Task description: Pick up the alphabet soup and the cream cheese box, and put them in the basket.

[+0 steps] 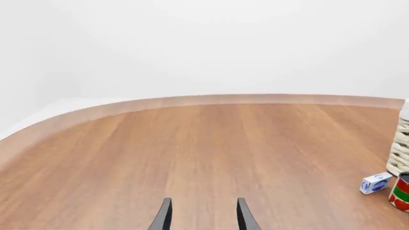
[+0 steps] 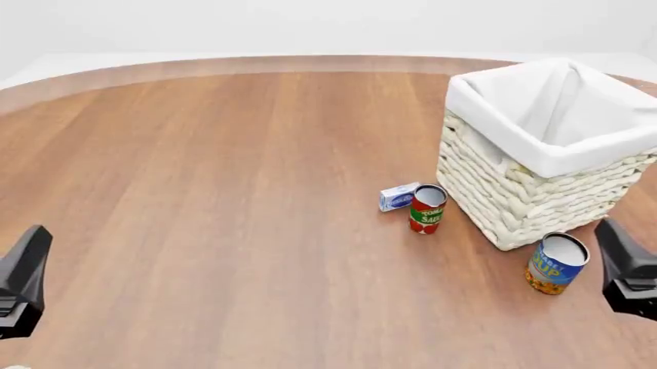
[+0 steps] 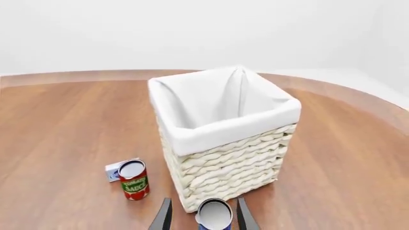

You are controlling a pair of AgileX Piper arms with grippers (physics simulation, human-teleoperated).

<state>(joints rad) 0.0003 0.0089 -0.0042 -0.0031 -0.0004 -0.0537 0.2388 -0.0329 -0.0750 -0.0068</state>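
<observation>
Right claw (image 3: 203, 218) spread, soup (image 3: 214, 214) between its fingers, untouched, at the basket's (image 3: 191, 139) six o'clock. Left claw (image 1: 203, 215) spread, idle. We fear closing off-centre tips the can against the wicker.

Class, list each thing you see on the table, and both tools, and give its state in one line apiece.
Soup can: upright on the table, outside the basket.
Cream cheese box: lying on the table, beside the tomato can.
Tomato can: upright.
Basket: upright, nothing visible inside.
Left tool: open, holding nothing.
Right tool: open, fingers either side of the soup can.
</observation>
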